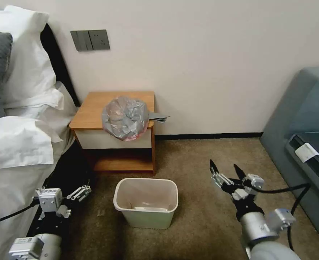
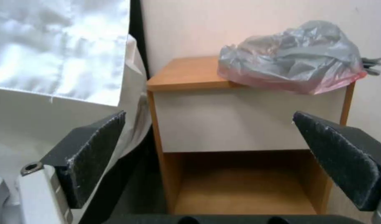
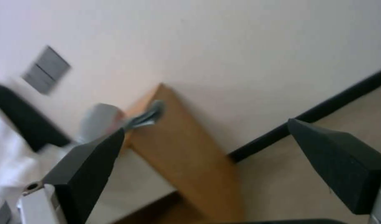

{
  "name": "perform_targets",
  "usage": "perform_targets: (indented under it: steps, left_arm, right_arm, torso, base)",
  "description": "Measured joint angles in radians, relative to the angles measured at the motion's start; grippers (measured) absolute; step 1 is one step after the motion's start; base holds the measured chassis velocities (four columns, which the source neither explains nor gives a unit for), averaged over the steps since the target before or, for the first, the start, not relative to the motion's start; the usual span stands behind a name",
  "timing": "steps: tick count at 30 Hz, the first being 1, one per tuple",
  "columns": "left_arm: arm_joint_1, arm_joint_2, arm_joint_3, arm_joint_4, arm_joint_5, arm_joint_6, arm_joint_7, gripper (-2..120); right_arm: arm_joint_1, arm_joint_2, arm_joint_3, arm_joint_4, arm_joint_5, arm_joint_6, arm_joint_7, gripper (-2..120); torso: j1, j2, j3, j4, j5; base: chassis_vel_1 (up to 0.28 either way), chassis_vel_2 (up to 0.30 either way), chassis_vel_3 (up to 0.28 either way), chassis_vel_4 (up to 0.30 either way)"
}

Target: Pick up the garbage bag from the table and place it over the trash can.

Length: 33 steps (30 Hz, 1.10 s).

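The garbage bag (image 1: 125, 118) lies crumpled on the table (image 1: 91, 108), at the near right part of the wooden top. Its pinkish bottom hangs a little over the front edge, above the white drawer front. A thin grey end of the bag sticks out past the right side of the table. In the left wrist view the garbage bag (image 2: 292, 57) is seen on the table (image 2: 186, 73), and the low shelf under the drawer is visible.

The trash can (image 1: 145, 203) stands on the carpet, nearer to the robot than the table and a little to the right of the shelf. It is upright and its opening faces up. Something pale lies at its bottom.

The left gripper (image 1: 81, 193) is low on the left, beside the bed, near the left of the trash can but apart from it. Its 2 fingers (image 2: 89, 152) are spread wide and hold nothing.

The right gripper (image 1: 225, 168) is above the carpet, to the right of the trash can and well apart from the bag. Its 2 dark fingers (image 3: 84, 174) are also spread apart, with nothing between them.
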Motion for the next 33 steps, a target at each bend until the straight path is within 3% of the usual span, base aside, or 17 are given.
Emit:
perform_targets:
  steps: [3,8,11,17,21,29,33]
  left_arm:
    - [0.017,-0.001,-0.001,-0.014,-0.001,-0.004,0.000,100]
    - [0.036,-0.001,-0.006,-0.027,-0.003,-0.014,-0.001,100]
    - [0.059,-0.009,-0.010,-0.038,-0.004,-0.027,-0.001,100]
    - [0.057,-0.024,-0.002,-0.053,-0.001,-0.018,-0.011,100]
    - [0.066,-0.030,0.001,-0.069,-0.003,-0.013,-0.012,100]
    - [0.098,-0.025,-0.003,-0.082,-0.006,-0.025,-0.012,100]
    - [0.101,-0.026,-0.004,-0.083,-0.006,-0.026,-0.011,100]
  right_arm:
    - [0.090,-0.021,-0.037,-0.041,0.188,-0.022,0.054,100]
    - [0.180,-0.026,-0.074,-0.093,0.373,-0.039,0.110,100]
    - [0.295,-0.016,-0.117,-0.176,0.569,-0.049,0.154,100]
    - [0.454,0.011,-0.141,-0.302,0.739,-0.063,0.175,100]
    - [0.542,0.027,-0.137,-0.396,0.828,-0.089,0.178,100]
    - [0.699,0.069,-0.168,-0.644,0.833,-0.110,0.150,100]
    - [0.739,0.082,-0.177,-0.700,0.823,-0.111,0.137,100]
  torso:
    - [0.000,0.000,0.000,0.0000,0.0000]
    - [0.000,0.000,0.000,0.0000,0.0000]
    - [0.000,0.000,0.000,0.0000,0.0000]
    - [0.000,0.000,0.000,0.0001,-0.0001]
    - [0.000,0.000,0.000,0.0000,-0.0002]
    - [0.000,0.000,0.000,0.0000,0.0000]
    - [0.000,0.000,0.000,0.0001,-0.0002]
  base:
    - [0.000,0.000,0.000,0.000]
    - [0.000,0.000,0.000,0.000]
    - [0.000,0.000,0.000,0.000]
    - [0.000,0.000,0.000,0.000]
    - [0.000,0.000,0.000,0.000]
    - [0.000,0.000,0.000,0.000]
    - [0.000,0.000,0.000,0.000]
